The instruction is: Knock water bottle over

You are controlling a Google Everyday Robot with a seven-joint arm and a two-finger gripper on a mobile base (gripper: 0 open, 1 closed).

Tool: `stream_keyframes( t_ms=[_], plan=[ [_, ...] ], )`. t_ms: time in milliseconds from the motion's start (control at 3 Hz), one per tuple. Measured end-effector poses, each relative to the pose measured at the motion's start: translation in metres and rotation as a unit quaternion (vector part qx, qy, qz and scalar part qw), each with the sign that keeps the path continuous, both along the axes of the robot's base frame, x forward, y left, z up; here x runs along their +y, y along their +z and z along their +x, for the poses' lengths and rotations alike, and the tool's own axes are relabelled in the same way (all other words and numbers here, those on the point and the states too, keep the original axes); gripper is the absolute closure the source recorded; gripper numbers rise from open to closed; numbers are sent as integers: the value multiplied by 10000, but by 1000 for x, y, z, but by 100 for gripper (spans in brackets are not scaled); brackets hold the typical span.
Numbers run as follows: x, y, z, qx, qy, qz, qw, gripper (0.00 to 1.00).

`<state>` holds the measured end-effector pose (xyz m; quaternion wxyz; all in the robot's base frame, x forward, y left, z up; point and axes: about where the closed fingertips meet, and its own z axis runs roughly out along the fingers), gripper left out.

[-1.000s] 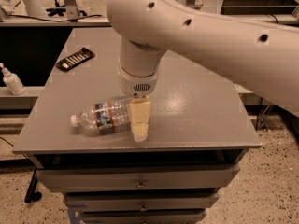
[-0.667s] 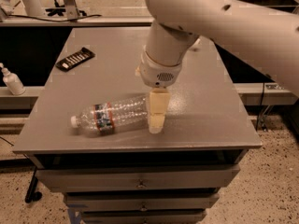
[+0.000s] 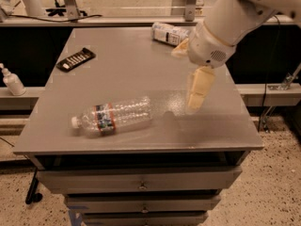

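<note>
The camera view shows a grey table (image 3: pixel 141 65) with a smooth, faintly glossy top. Drawers (image 3: pixel 141 180) sit beneath its front edge, and a speckled floor (image 3: pixel 275 192) spreads out below. A low shelf runs behind the table on both sides.

A black remote control (image 3: pixel 75 59) lies near the table's far left. A white drink can lies at the far edge, just beside the robot's wrist. A small white pump bottle (image 3: pixel 11 80) stands off the table on the left shelf.

The thick white arm (image 3: pixel 235 18) comes in from the upper right. The gripper (image 3: pixel 184 79) hangs over the table's right half, its cream fingers (image 3: pixel 198 89) apart and holding nothing.

The water bottle (image 3: pixel 115 117) lies on its side near the front edge, left of centre and apart from the gripper. It is clear and ribbed. Its white cap (image 3: pixel 75 122) points left, and its red, white and blue label band (image 3: pixel 104 119) sits near that end.
</note>
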<state>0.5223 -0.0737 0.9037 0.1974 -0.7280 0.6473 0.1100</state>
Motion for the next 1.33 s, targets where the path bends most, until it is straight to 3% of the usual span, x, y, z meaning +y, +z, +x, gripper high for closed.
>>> stream_keyframes(
  t_ms=[333, 667, 1000, 1333],
  plan=[
    [-46, 16, 3, -140, -326, 511, 9981, 0],
    [-96, 27, 2, -227, -775, 1225, 9892, 0],
    [-98, 31, 0, -211, -820, 1391, 9867, 0],
    [-97, 31, 0, -212, -814, 1379, 9869, 0]
  ],
)
